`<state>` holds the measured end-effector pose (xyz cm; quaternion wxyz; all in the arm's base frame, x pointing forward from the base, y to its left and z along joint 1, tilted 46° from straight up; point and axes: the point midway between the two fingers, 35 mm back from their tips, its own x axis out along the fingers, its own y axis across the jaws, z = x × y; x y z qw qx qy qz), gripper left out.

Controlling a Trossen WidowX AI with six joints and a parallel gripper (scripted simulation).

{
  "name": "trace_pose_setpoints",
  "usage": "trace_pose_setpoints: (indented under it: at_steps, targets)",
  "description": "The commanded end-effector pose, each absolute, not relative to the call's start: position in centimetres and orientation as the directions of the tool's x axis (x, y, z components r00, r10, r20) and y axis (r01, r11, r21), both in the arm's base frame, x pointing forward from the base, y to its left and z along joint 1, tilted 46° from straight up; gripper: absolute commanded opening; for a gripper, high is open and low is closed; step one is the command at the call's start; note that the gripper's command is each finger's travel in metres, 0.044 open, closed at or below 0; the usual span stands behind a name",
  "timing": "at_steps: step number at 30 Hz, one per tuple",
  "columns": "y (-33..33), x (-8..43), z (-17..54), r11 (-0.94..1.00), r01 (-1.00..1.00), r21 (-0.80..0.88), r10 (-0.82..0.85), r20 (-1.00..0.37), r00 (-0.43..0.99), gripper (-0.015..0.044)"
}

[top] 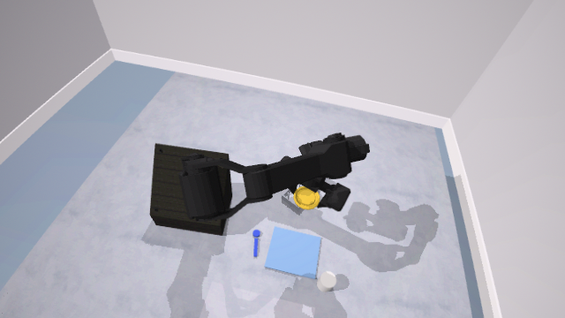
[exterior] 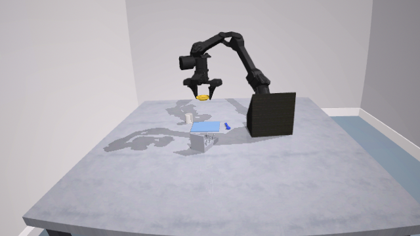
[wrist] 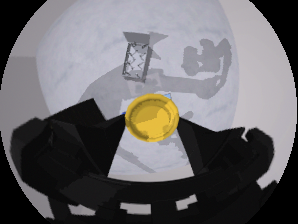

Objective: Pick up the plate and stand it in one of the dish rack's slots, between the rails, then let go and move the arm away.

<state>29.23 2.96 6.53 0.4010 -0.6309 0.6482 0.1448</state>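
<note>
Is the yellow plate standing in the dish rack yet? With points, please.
No, the plate (top: 306,198) (exterior: 202,98) (wrist: 151,118) hangs nearly flat in the tool (exterior: 203,97) (wrist: 152,117), above the table (exterior: 210,177).

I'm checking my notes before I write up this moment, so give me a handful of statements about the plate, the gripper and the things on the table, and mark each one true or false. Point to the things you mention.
1. The gripper (exterior: 203,96) (wrist: 152,117) holds the yellow plate (top: 306,198) (exterior: 202,98) (wrist: 152,118) by its rim. True.
2. The plate stands upright in the dish rack (top: 291,203) (exterior: 197,142) (wrist: 137,38). False: it is held in the air, lying roughly flat.
3. The white cylinder (top: 327,281) (exterior: 188,118) stands on the blue square (top: 293,253) (exterior: 205,126). False: it stands beside it, near a corner.
4. The dark blue spoon-like object (top: 256,246) (exterior: 227,126) lies off the blue square. True.
</note>
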Motion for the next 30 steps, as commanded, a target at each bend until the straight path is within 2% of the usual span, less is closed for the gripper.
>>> trace_pose_setpoints:
  at_steps: [1,15,30]
  targets:
    - [3.5,28.6,6.0,0.052,-0.975,-0.216,-0.699,-0.705,0.119,0.0000]
    - [4.4,26.7,4.6,-0.283,-0.951,0.123,-0.700,-0.704,0.118,0.0000]
    - [5.1,24.5,3.2,-0.566,-0.687,0.455,-0.705,-0.700,0.116,0.0000]
